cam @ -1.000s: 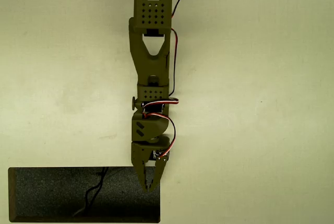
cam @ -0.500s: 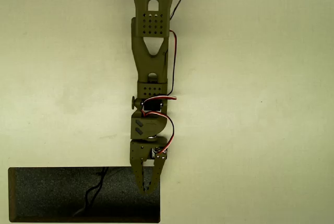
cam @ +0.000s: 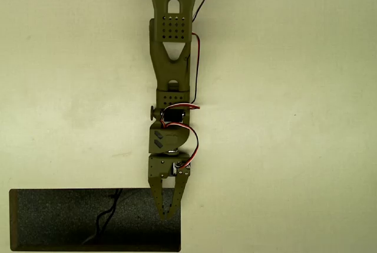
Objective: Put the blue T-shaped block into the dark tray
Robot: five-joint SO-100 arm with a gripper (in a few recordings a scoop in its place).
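Note:
The dark tray (cam: 59, 220) is a long black rectangle with a speckled floor, lying at the bottom left of the overhead view. My olive-green arm reaches down the middle of the picture. My gripper (cam: 169, 214) hangs over the tray's right end, pointing toward the bottom edge. Its two fingers meet at the tips and look shut, with nothing visible between them. The blue T-shaped block is hidden or out of view.
A thin black wire-like line (cam: 106, 214) runs across the tray floor near its middle. Red, black and white cables (cam: 191, 141) loop beside the wrist. The pale tabletop (cam: 283, 117) stretches to the left and right of the arm.
The arm has stretched slightly toward the bottom of the picture, carrying the gripper tips a little farther over the tray's right end. The fingers have drawn closer together.

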